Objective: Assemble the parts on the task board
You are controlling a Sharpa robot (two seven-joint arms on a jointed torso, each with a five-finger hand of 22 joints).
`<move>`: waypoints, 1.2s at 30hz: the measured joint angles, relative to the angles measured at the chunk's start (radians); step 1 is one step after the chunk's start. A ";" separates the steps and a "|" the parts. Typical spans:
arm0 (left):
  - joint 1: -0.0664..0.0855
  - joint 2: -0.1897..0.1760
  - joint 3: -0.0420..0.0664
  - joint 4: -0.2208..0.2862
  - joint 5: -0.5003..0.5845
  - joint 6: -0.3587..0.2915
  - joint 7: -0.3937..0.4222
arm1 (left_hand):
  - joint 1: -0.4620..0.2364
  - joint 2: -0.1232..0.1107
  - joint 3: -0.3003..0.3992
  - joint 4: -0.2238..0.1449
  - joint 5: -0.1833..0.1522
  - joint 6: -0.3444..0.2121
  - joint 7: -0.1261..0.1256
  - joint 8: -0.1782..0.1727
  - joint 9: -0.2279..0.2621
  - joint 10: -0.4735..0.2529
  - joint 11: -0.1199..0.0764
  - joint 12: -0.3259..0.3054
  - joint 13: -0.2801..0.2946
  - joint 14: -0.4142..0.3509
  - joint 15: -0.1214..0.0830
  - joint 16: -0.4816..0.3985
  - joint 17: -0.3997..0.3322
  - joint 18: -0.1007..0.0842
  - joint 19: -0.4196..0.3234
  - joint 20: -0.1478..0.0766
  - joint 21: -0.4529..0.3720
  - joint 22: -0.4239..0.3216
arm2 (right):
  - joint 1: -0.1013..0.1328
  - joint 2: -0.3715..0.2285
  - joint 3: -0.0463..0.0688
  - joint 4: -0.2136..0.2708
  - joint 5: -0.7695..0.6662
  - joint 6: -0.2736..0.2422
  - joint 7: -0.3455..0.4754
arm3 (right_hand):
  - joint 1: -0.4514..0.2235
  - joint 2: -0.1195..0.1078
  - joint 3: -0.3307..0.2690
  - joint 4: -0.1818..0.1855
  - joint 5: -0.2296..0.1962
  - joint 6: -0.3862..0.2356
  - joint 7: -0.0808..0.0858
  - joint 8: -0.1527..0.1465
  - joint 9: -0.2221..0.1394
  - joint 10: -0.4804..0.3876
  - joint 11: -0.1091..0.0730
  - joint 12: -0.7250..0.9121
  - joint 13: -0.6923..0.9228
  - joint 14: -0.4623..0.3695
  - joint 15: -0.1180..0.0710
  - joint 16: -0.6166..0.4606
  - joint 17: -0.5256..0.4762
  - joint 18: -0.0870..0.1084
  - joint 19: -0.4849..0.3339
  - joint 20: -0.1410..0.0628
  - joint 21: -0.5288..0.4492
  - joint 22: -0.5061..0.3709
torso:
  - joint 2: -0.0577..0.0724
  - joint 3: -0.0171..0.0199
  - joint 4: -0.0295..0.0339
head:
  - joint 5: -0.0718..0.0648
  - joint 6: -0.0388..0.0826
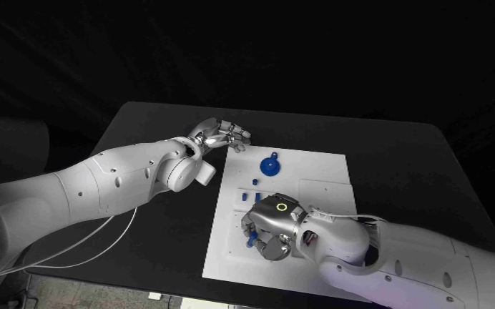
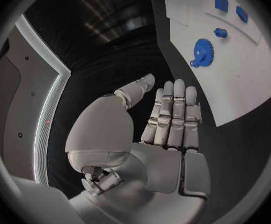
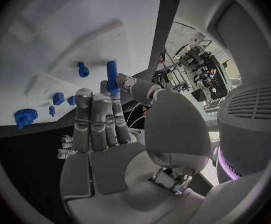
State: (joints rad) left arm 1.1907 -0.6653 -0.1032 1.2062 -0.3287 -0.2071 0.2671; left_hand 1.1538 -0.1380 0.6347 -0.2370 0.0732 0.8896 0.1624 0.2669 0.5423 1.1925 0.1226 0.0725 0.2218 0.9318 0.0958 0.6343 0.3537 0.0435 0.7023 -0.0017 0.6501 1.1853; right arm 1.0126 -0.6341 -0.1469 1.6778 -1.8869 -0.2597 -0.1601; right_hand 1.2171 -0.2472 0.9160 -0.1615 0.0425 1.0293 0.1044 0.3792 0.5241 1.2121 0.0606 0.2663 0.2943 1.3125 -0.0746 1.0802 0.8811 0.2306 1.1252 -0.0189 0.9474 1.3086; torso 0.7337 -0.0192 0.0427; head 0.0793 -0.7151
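Note:
The white task board [image 1: 310, 202] lies in the middle of the black table. On its far part sit a blue gear [image 1: 270, 165], a small blue peg [image 1: 255, 181] and two small blue blocks [image 1: 244, 196]. My right hand [image 1: 270, 227] hovers over the board's near left part and pinches a long blue peg [image 3: 112, 77] between thumb and fingers. My left hand [image 1: 219, 135] is at the board's far left corner, fingers straight and holding nothing. The left wrist view has the left hand [image 2: 166, 119], the gear [image 2: 202, 52] and the board [image 2: 241, 79].
The black table [image 1: 402, 151] runs around the board, with bare board surface [image 1: 320, 173] to the right of the parts. A white cable [image 1: 93, 241] hangs under my left arm.

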 measured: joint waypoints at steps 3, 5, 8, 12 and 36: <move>0.000 0.000 0.000 0.000 0.000 0.000 0.000 | 0.000 0.000 0.000 0.000 0.000 0.000 0.000 0.000 0.000 0.000 0.000 0.000 0.000 0.000 0.000 -0.004 0.000 0.000 0.000 0.000 0.000 0.000 | 0.000 0.002 0.000 -0.002 0.000 0.003 0.000 | 0.001 0.001 0.000 0.000 0.000 0.000 0.000 0.000 0.001 0.000 0.000 0.000 0.000 0.000 0.000 0.000 0.000 0.000 0.000 0.000 0.000 0.000 | 0.000 -0.0002 0.0000 | 0.001 -0.001; 0.000 0.000 0.000 0.000 0.000 0.001 0.000 | 0.000 0.000 0.000 0.000 0.000 0.000 0.000 0.000 0.000 0.000 0.000 0.000 0.000 0.000 0.000 -0.004 0.000 0.000 0.000 0.000 0.000 0.000 | 0.001 0.005 0.000 -0.003 0.000 0.004 0.000 | 0.001 0.001 0.000 0.000 0.000 0.000 0.000 0.000 0.000 0.000 0.000 0.000 0.000 0.000 0.000 0.000 0.000 0.000 0.000 0.000 0.000 0.000 | 0.000 -0.0004 0.0000 | 0.002 -0.002; 0.000 0.000 0.000 0.000 0.000 0.001 0.000 | 0.000 0.000 0.000 0.000 0.000 0.000 0.000 0.000 0.000 0.000 0.000 0.000 0.000 0.000 0.000 -0.004 0.001 0.000 0.000 0.000 0.000 0.000 | 0.000 0.009 -0.001 -0.005 -0.001 0.005 0.000 | 0.001 0.001 0.000 0.000 0.000 0.000 0.000 0.000 0.000 0.000 0.000 0.000 0.022 0.000 0.000 0.000 0.000 0.000 -0.001 0.001 0.000 0.000 | 0.000 -0.0003 0.0000 | 0.003 -0.003; 0.000 0.000 0.000 0.000 0.000 0.002 0.000 | 0.000 0.000 0.000 0.000 0.000 0.000 0.000 0.000 0.000 0.000 0.000 0.000 0.000 0.000 0.000 -0.004 0.001 0.000 0.000 0.000 0.000 0.001 | -0.001 0.014 -0.002 -0.008 -0.004 0.005 0.000 | 0.001 0.001 0.000 0.000 0.000 0.000 0.000 0.000 0.000 0.000 0.000 -0.001 0.029 0.000 0.000 0.000 0.000 0.000 -0.001 0.001 0.000 0.000 | 0.000 -0.0003 0.0002 | 0.004 -0.004; 0.000 -0.001 0.000 0.001 0.000 0.005 -0.001 | -0.004 0.004 -0.003 -0.003 0.000 -0.004 0.004 0.000 -0.001 0.000 0.000 0.000 -0.001 0.000 0.000 -0.004 0.004 0.000 0.000 0.000 -0.004 0.002 | -0.016 0.036 -0.007 -0.023 -0.024 0.013 -0.015 | 0.001 0.001 -0.003 -0.002 0.004 0.000 0.000 0.000 0.003 0.000 0.000 0.001 0.078 -0.002 -0.002 0.000 0.000 0.000 -0.002 0.002 0.000 0.000 | 0.000 -0.0002 0.0000 | 0.006 -0.005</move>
State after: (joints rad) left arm 1.1906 -0.6668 -0.1032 1.2068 -0.3286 -0.2020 0.2659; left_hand 1.1498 -0.1341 0.6320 -0.2397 0.0728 0.8860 0.1660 0.2669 0.5415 1.1925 0.1226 0.0725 0.2211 0.9318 0.0958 0.6304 0.3577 0.0435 0.7024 -0.0017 0.6464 1.1870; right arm 0.9968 -0.5979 -0.1539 1.6552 -1.9109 -0.2469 -0.1755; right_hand 1.2180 -0.2463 0.9133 -0.1640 0.0463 1.0292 0.1045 0.3790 0.5274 1.2120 0.0606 0.2670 0.3726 1.3103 -0.0768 1.0802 0.8812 0.2306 1.1235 -0.0167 0.9474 1.3087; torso 0.7336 -0.0194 0.0427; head 0.0851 -0.7204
